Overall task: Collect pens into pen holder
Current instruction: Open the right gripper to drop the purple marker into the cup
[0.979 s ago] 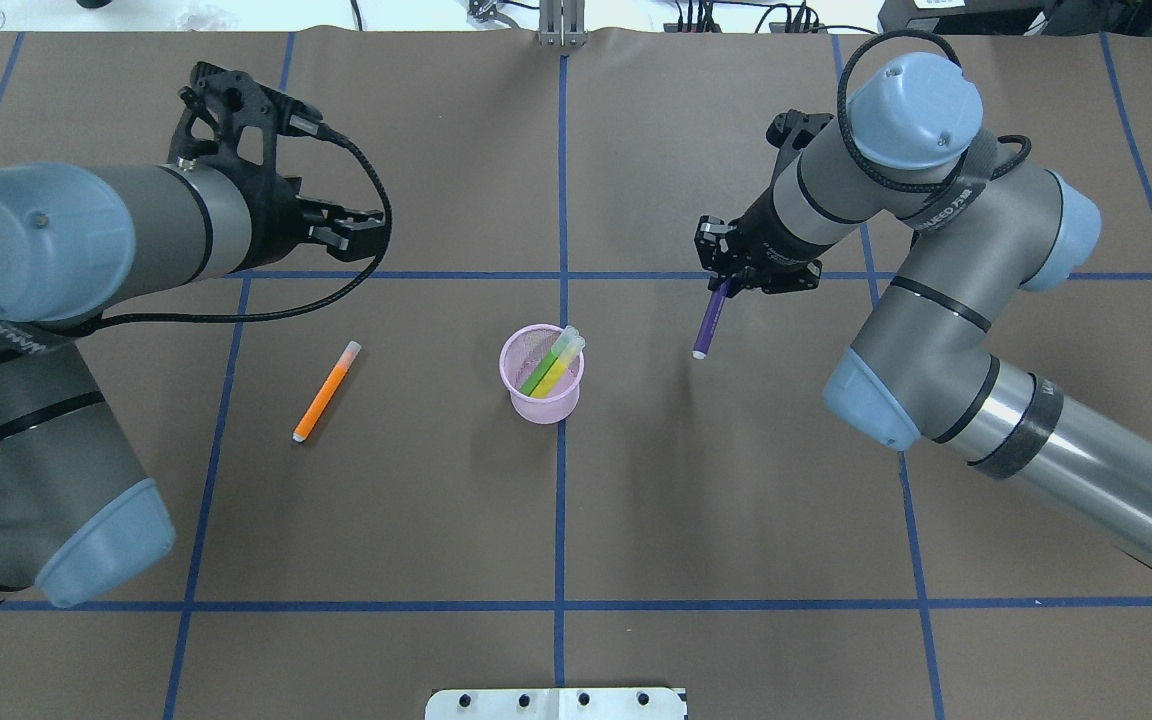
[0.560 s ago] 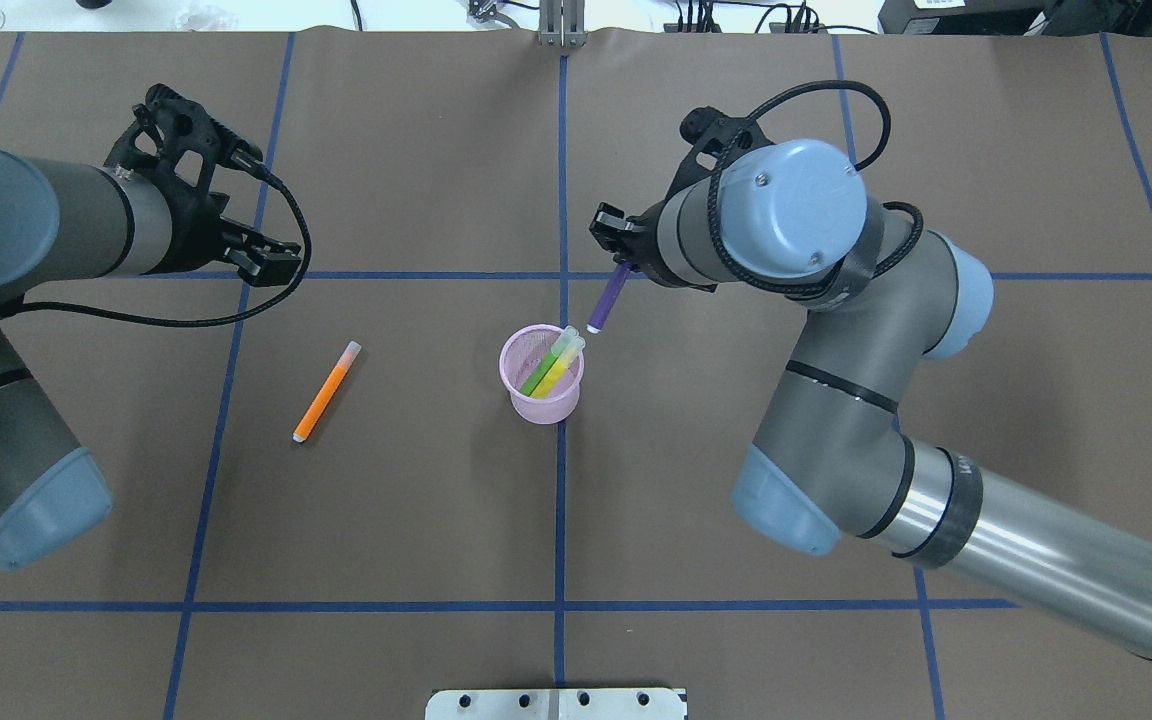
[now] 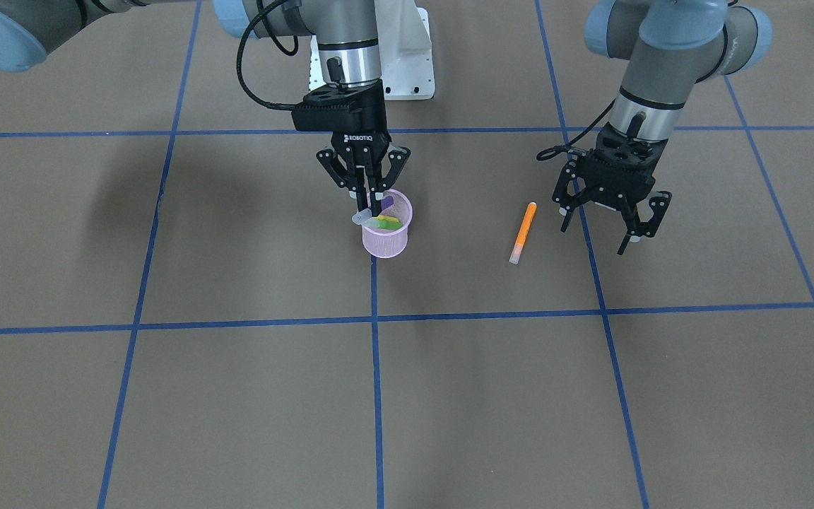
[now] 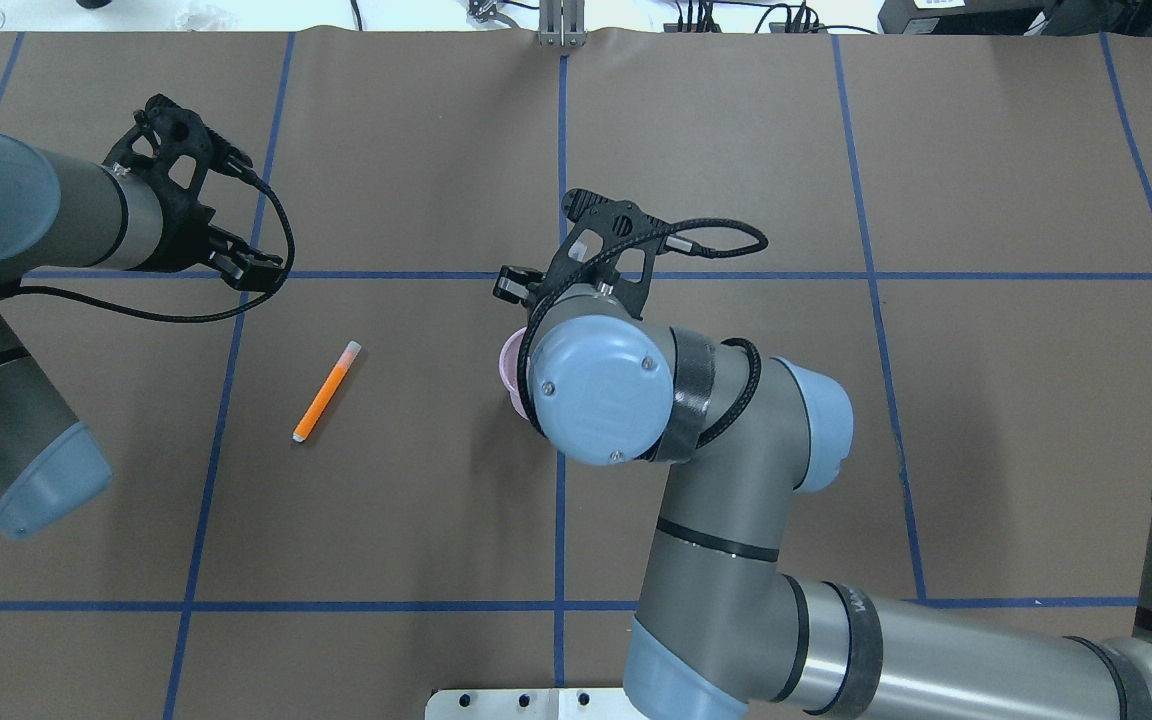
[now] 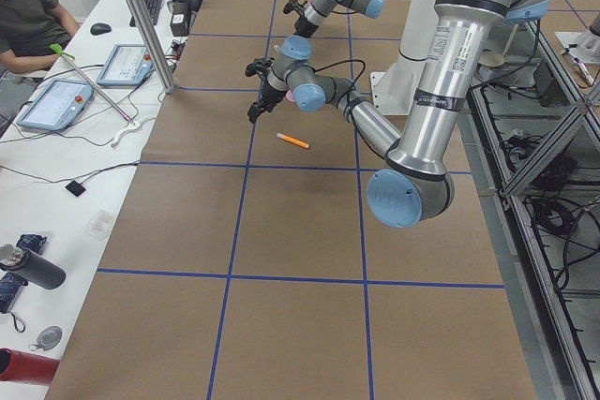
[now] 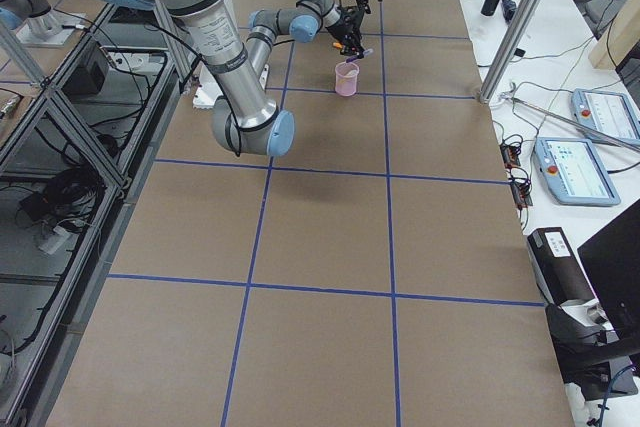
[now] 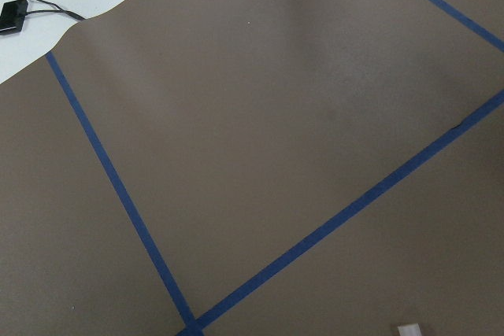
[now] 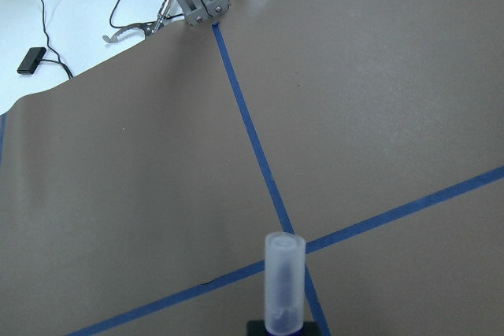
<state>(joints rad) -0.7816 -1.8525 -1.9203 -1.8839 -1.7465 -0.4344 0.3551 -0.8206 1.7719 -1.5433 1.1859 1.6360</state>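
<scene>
The left pincer hangs wide open above the table and holds nothing. The orange pen lies flat below it, near its right side and a little back toward the robot's base, touching nothing else. Its long axis runs roughly away from the robot. The pale cap end points toward the operators' side and leans slightly to the robot's right.

It looks light, stiff and smooth. A round barrel like that is likely to roll or skid if a finger nudges it first. The surest hold is probably across the middle of the barrel, with the jaws square to the long axis so the pen hangs level.

Further right stands the pen holder, directly under the right pincer. The holder is upright, and a green and a yellowish pen lean inside it, their pale caps resting on the rim at the operators' side.

The right pincer is narrow and clamped on the purple pen, which hangs at a strong slant, cap end up. The lower end looks to be at the mouth of the cup or just inside. The views do not settle how deep it is.

The mesh cup is likely light and easy to tip, so pushing a pen sideways against the rim could shove it over.
</scene>
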